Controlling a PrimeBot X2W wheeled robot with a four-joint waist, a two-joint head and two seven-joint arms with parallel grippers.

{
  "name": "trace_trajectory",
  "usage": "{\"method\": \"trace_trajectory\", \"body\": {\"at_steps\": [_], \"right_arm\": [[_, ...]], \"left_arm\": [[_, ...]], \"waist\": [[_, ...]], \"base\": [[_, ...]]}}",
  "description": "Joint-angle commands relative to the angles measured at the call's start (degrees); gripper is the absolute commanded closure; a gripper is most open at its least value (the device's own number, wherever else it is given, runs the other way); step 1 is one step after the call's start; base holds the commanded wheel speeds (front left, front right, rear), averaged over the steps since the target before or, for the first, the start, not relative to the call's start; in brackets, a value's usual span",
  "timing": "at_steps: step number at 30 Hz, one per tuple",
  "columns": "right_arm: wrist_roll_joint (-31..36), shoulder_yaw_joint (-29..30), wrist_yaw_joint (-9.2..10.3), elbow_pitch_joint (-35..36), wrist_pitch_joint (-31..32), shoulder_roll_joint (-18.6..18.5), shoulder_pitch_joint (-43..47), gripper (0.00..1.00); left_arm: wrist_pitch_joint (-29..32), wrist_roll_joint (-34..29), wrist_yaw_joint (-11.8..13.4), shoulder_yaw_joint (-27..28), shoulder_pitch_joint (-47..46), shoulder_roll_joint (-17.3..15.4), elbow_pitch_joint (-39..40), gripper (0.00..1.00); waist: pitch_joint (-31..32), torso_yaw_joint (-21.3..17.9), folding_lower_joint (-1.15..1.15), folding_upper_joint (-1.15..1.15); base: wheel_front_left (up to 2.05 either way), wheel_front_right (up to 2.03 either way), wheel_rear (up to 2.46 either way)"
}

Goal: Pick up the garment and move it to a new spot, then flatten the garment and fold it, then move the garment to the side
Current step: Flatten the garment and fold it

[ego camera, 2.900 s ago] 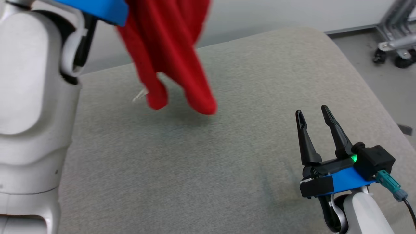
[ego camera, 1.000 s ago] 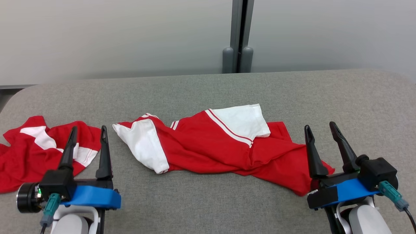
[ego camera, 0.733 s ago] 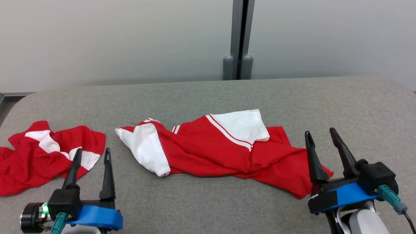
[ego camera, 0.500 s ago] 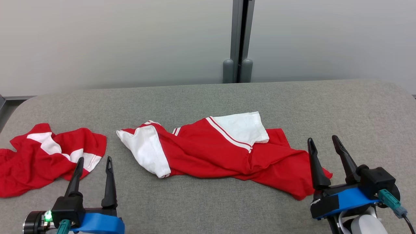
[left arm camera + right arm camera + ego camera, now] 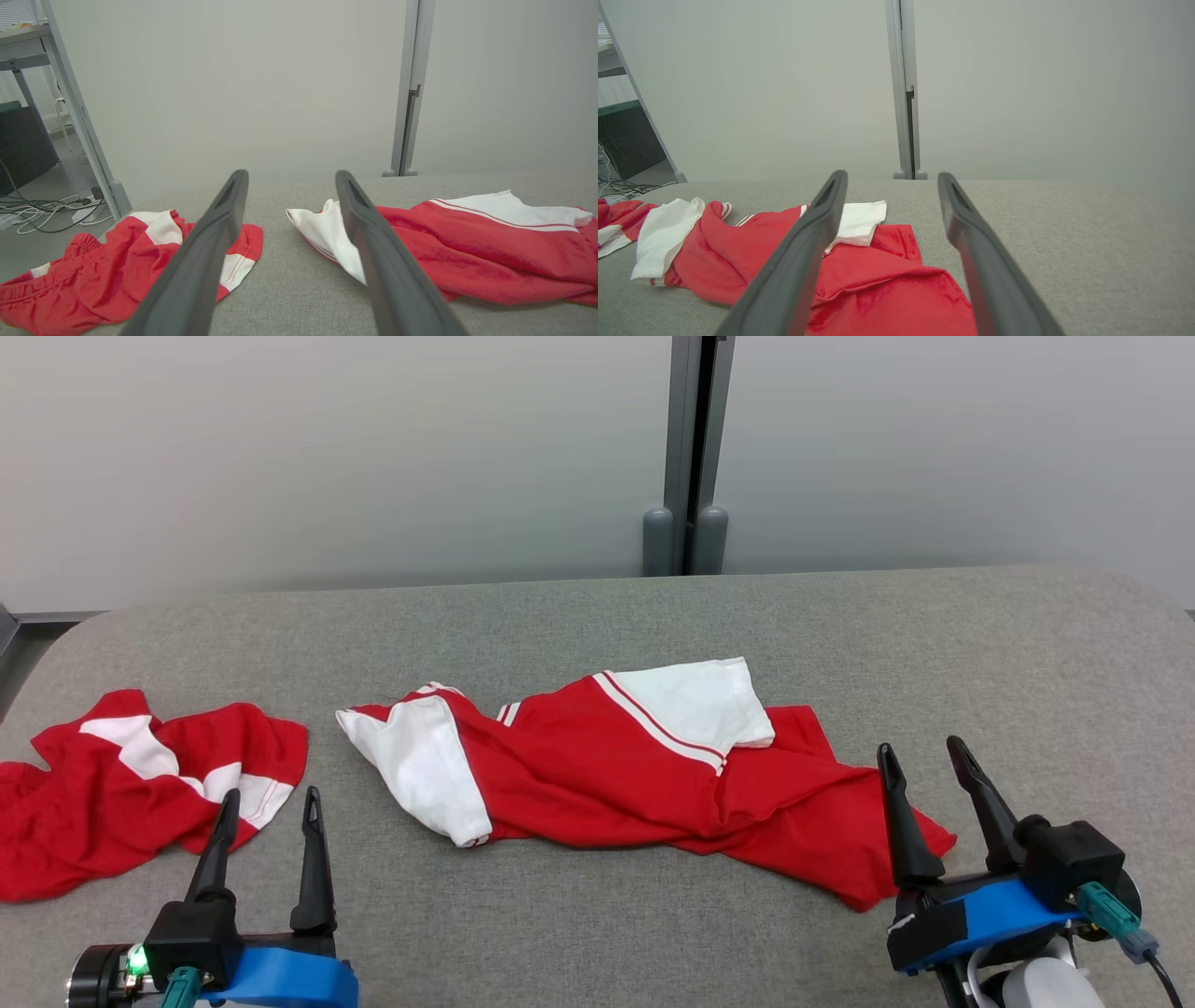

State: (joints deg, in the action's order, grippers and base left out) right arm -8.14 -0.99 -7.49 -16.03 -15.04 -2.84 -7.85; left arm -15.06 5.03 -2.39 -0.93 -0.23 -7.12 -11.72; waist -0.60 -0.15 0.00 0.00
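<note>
Head view, my red garment (image 5: 607, 775) with white sleeves, lying bunched up in the middle, my left gripper (image 5: 270, 798) near left, my right gripper (image 5: 921, 749) near right, both wide, empty.

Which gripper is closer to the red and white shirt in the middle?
Right. The right gripper is at the near right corner of the shirt; the left gripper stands apart past its white sleeve, beside the other red garment.

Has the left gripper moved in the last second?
Yes. Against the crumpled red garment at the left, the left gripper has drawn back toward the robot; its tips earlier lined up with the garment's far edge, now with its near part.
</note>
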Motion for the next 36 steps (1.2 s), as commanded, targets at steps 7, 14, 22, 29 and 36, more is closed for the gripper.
{"method": "trace_trajectory", "body": {"at_steps": [7, 14, 22, 29, 36], "right_arm": [[0.2, 0.2, -0.01, -0.3, -0.2, -0.1, -0.4, 0.0], [0.3, 0.3, -0.01, -0.4, -0.2, -0.1, -0.5, 0.0], [0.2, 0.2, -0.01, -0.5, -0.2, -0.1, -0.4, 0.0], [0.2, 0.3, -0.01, -0.7, -0.2, -0.1, -0.6, 0.0], [0.2, 0.2, -0.01, -1.1, -0.2, -0.1, -0.9, 0.0]], "left_arm": [[-0.2, -0.7, -0.5, 0.9, -0.7, 0.4, -0.3, 0.0], [-0.2, -1.1, -0.8, 1.4, -0.9, 0.7, -0.5, 0.0], [-0.2, -1.5, -1.1, 1.8, -1.0, 1.0, -0.6, 0.0], [-0.2, -1.6, -1.2, 2.3, -1.2, 1.2, -0.6, 0.0], [-0.2, -1.9, -1.5, 2.8, -1.3, 1.4, -1.0, 0.0]], "waist": [[-0.3, -0.2, 0.0, 0.0], [-0.5, -0.1, 0.0, 0.0], [-0.5, 0.0, 0.0, 0.0], [-0.6, -0.1, 0.0, 0.0], [-0.4, -0.2, 0.0, 0.0]], "base": [[0.0, 0.0, 0.0], [0.0, 0.0, 0.0], [0.0, 0.0, 0.0], [0.0, 0.0, 0.0], [0.0, 0.0, 0.0]]}}
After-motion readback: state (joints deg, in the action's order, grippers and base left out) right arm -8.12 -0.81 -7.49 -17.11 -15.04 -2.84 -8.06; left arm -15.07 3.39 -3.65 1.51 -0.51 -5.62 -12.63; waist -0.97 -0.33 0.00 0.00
